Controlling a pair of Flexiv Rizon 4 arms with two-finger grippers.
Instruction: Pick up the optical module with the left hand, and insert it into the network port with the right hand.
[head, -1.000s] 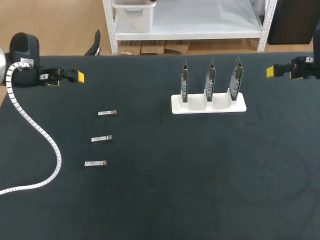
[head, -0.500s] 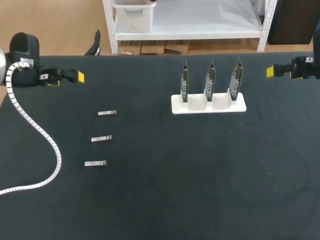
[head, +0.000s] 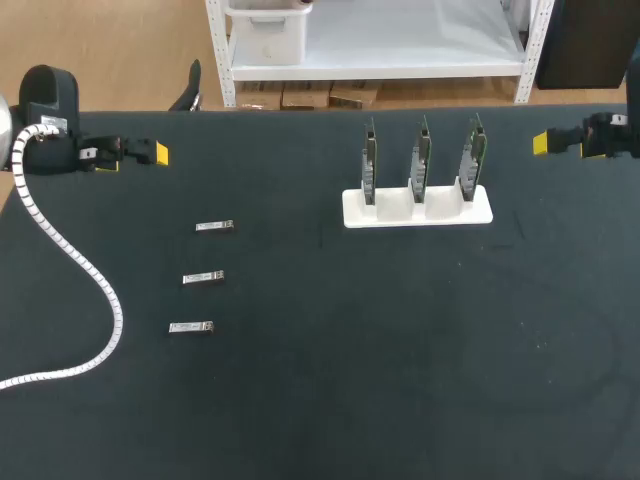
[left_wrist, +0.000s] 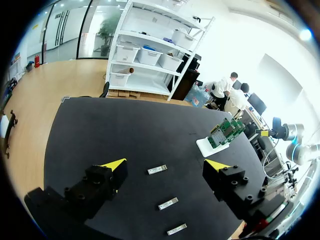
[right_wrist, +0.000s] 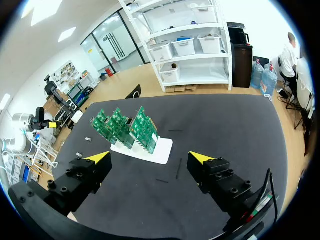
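"Status of the left end effector (left_wrist: 165, 165)?"

"Fingers wide apart, gripping nothing. Three optical modules (left_wrist: 168, 203) lie in a row on the desk (left_wrist: 125, 130) just ahead of it."

"And the right end effector (right_wrist: 150, 157)?"

"Also spread and empty. The network cards (right_wrist: 125, 127) stand upright in a white holder (right_wrist: 161, 149) ahead of it."
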